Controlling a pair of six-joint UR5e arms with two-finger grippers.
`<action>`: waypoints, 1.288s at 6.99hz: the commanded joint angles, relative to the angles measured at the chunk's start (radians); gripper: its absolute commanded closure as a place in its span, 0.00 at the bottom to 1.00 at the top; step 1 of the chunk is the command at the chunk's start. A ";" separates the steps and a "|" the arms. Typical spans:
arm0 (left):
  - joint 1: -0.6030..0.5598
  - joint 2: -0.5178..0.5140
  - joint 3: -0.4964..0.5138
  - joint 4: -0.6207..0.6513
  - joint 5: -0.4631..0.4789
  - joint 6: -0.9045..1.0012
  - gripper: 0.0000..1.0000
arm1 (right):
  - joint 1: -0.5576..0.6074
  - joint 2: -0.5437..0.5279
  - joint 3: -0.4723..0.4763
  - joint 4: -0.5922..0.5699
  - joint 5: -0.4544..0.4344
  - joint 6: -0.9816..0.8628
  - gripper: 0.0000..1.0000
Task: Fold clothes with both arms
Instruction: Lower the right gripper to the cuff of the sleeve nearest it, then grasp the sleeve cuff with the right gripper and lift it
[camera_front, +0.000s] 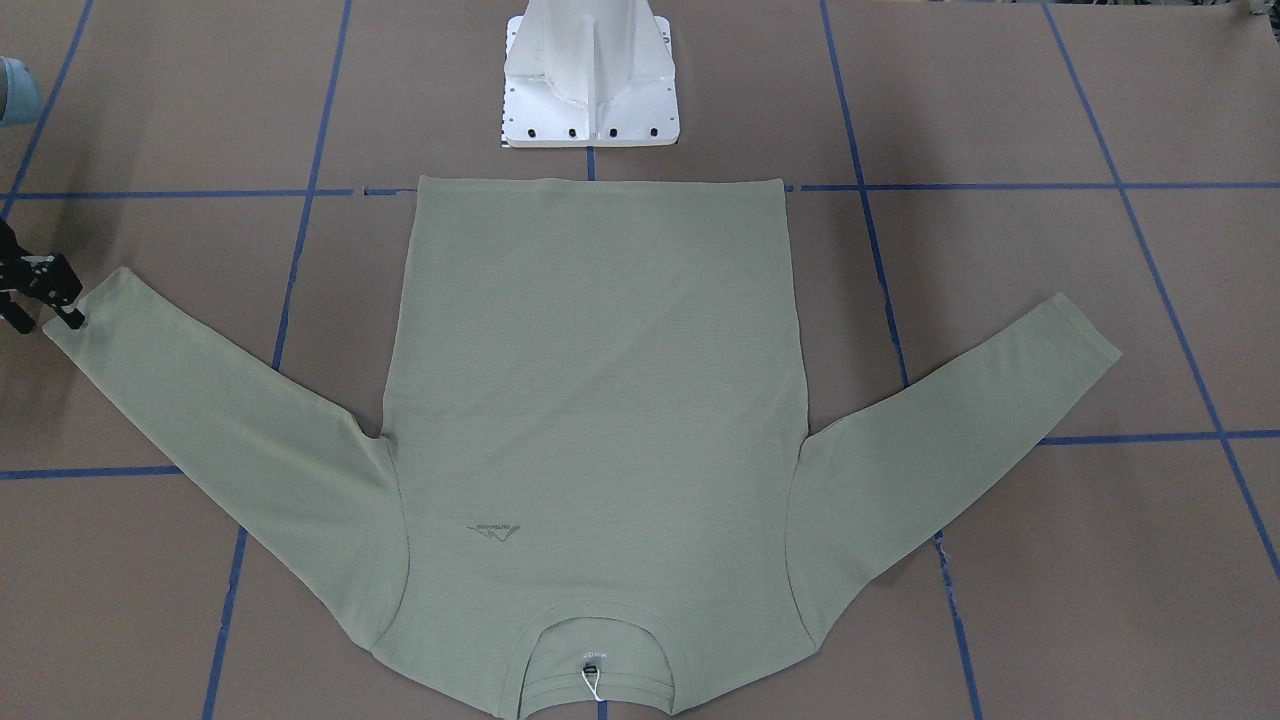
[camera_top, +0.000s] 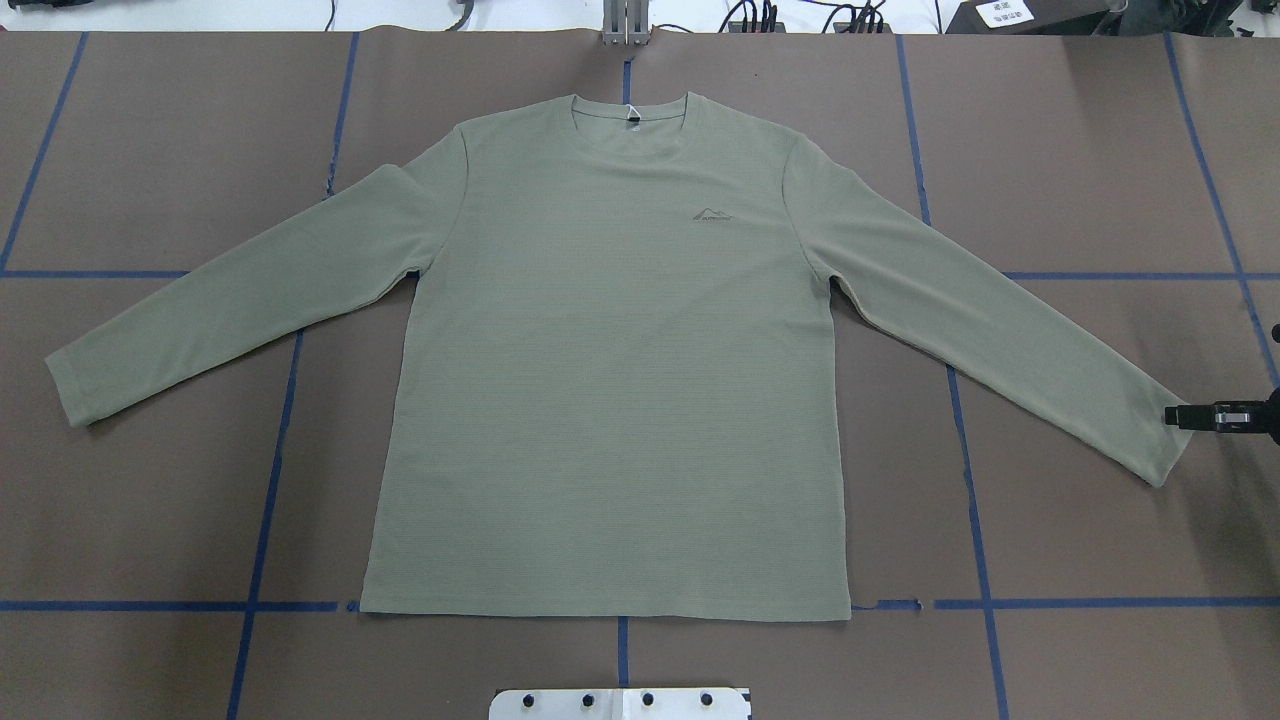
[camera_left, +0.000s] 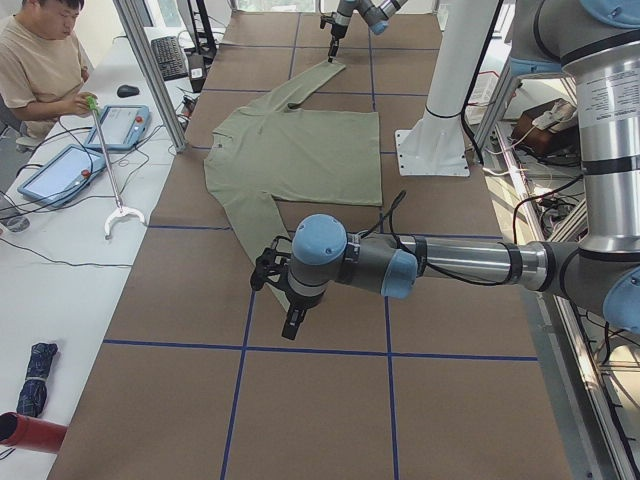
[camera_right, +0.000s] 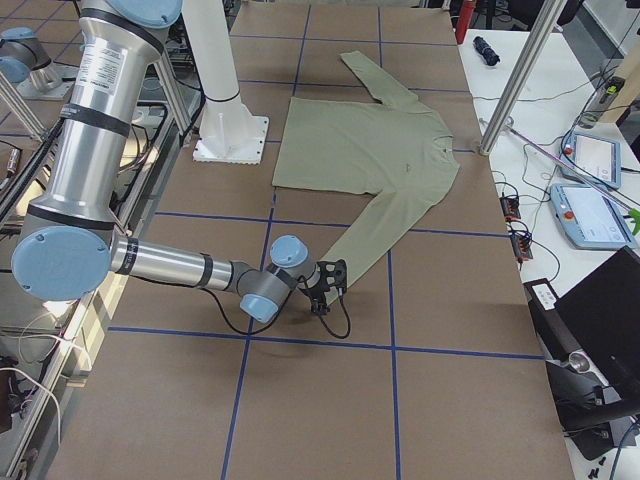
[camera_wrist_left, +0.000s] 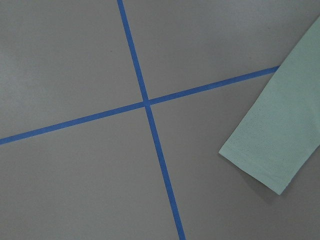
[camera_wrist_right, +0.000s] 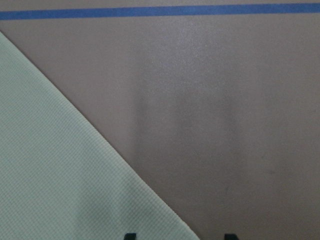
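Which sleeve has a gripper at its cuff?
The right sleeve, robot's side: the right gripper sits at its cuff. The left sleeve has a bare cuff in the overhead view.

— We see the green shirt (camera_right: 365, 150) spread flat on the brown tabletop (camera_right: 450, 420), its sleeves out to both sides.
— And our right arm (camera_right: 170, 262), the near one, reaches low across the tabletop, its black claw (camera_right: 328, 290) right at the near sleeve's cuff (camera_right: 350, 258).
— Touching it?
— We can't tell. The white pedestal (camera_right: 228, 135) stands just beside the shirt's hem.
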 joint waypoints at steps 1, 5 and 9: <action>0.000 0.000 -0.001 0.000 0.000 0.000 0.00 | 0.000 0.014 -0.001 0.001 0.003 0.003 0.83; -0.011 -0.001 -0.001 0.000 0.000 0.000 0.00 | 0.004 0.013 0.064 -0.017 0.013 -0.010 1.00; -0.011 -0.008 0.001 0.000 0.002 -0.006 0.00 | 0.024 0.072 0.527 -0.612 0.043 0.003 1.00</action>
